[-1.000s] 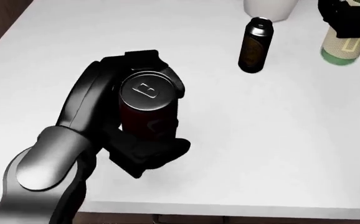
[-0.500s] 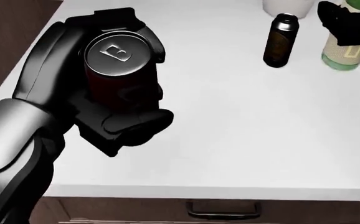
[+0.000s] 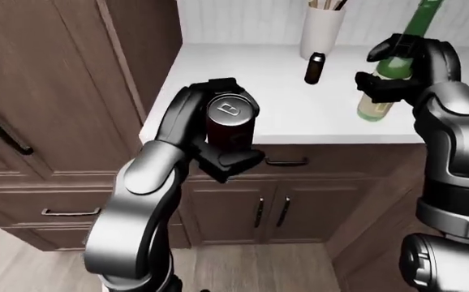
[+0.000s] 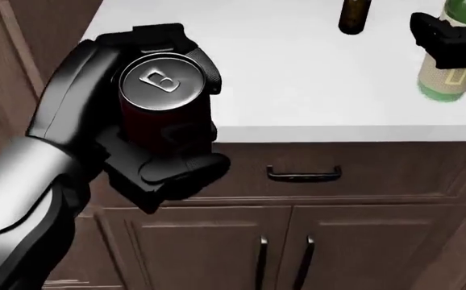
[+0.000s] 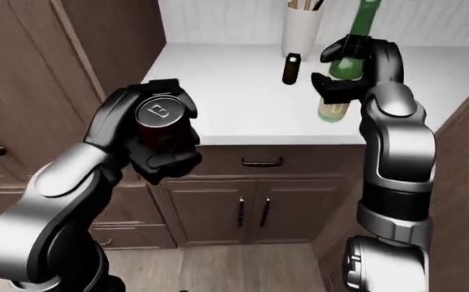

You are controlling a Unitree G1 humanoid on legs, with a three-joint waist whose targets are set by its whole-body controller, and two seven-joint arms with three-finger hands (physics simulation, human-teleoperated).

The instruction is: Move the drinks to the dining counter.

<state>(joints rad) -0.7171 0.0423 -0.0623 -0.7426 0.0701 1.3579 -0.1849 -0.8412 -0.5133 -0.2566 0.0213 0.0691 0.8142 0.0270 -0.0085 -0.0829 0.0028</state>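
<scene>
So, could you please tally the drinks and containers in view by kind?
Cans: 1, the dark red can in the left hand
Bottles: 2, the green bottle in the right hand and the small brown bottle
White cups: 1, the cup
Total: 4

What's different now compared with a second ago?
The head view has slid back: the counter now fills only its top, with drawer and cabinet doors below, so the camera moved. The left hand has carried the can off the counter's edge. The right hand stays on the green bottle; the small dark bottle stands untouched.
</scene>
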